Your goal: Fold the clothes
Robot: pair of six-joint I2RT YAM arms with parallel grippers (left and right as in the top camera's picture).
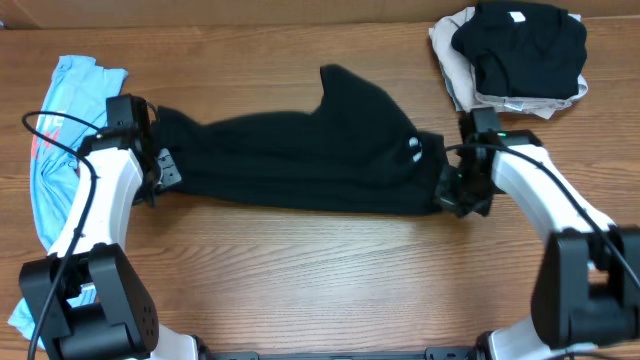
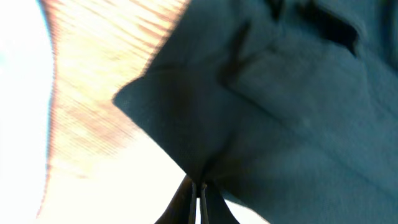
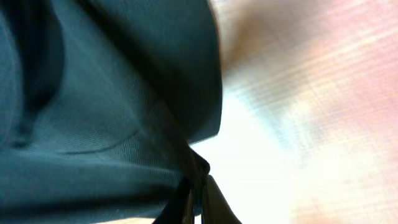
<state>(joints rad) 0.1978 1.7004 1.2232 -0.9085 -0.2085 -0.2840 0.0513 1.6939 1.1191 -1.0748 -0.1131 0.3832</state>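
Note:
A black T-shirt (image 1: 300, 160) with small white marks lies stretched across the middle of the table. My left gripper (image 1: 160, 175) is shut on its left end, and my right gripper (image 1: 447, 190) is shut on its right end. In the left wrist view the dark cloth (image 2: 280, 118) bunches into the closed fingertips (image 2: 198, 185). The right wrist view has the cloth (image 3: 106, 118) pinched between the shut fingers (image 3: 198, 180). A sleeve sticks out toward the far side.
A light blue shirt (image 1: 55, 140) with red lettering lies at the left edge, behind my left arm. A pile of folded black and beige shirts (image 1: 515, 50) sits at the far right corner. Bare wooden table (image 1: 320, 280) lies in front.

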